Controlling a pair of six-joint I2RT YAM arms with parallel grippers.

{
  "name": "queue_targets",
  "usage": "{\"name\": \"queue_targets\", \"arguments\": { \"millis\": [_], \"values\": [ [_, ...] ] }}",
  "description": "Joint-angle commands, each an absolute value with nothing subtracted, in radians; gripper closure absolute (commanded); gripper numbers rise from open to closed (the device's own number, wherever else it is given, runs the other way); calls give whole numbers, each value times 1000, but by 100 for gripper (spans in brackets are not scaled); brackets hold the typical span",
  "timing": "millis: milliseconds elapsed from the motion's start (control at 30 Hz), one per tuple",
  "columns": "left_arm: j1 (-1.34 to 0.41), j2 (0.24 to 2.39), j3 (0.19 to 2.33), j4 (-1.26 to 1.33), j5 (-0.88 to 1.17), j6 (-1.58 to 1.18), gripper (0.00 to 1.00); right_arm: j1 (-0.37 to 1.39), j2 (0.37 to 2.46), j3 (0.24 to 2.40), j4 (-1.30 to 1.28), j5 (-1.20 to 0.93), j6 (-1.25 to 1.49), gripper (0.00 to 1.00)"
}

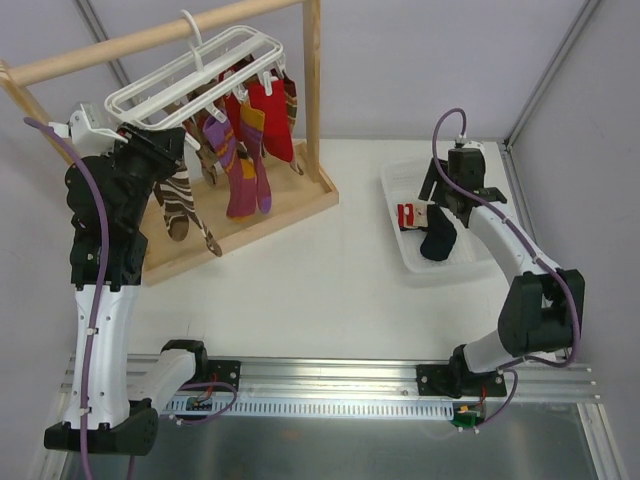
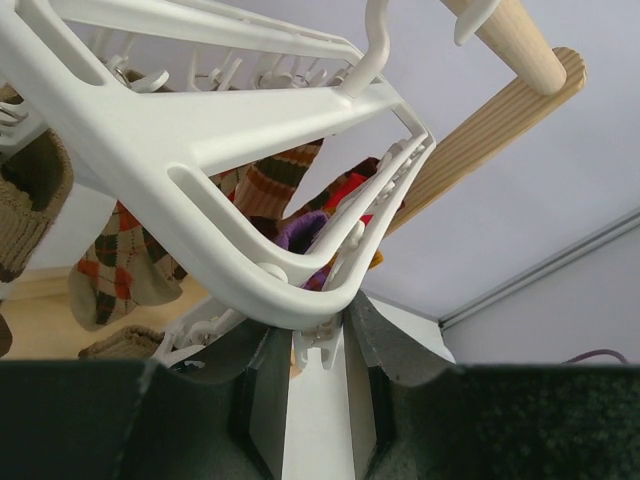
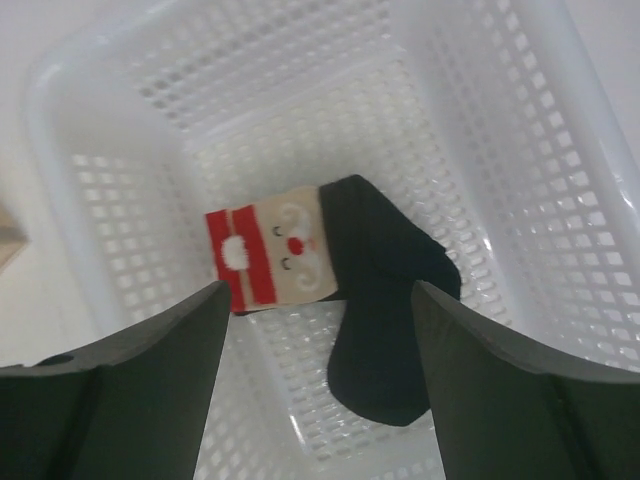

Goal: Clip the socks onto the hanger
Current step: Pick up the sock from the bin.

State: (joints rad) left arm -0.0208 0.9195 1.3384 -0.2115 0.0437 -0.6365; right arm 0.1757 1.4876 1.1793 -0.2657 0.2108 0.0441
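The white hanger hangs by its hook from the wooden rail. Several socks are clipped under it: a red one, a purple one, a brown-white striped one. My left gripper is at the hanger's near left corner. In the left wrist view the left gripper is closed on a small white clip under the frame. My right gripper hangs open over a dark navy sock with a Santa cuff. In the right wrist view the right gripper is apart from the navy sock.
The navy sock lies in a white mesh basket at the right; its walls surround the sock. The wooden stand has a rail, an upright post and a base board. The rail also shows in the left wrist view.
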Motion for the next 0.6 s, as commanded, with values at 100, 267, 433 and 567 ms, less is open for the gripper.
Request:
{"name": "queue_targets", "arguments": {
  "millis": [100, 267, 433, 567],
  "values": [
    [-31, 923, 1353, -167, 57, -594, 91, 141, 1612, 1206, -244, 229, 35, 33],
    [-31, 914, 1338, -164, 43, -588, 91, 153, 1704, 1239, -209, 161, 74, 46],
    [-31, 916, 1342, -163, 38, -583, 91, 181, 1764, 1293, -210, 153, 35, 45],
    [-31, 908, 1329, -164, 32, -586, 91, 187, 1798, 1293, -198, 124, 35, 43]
  ]
}}
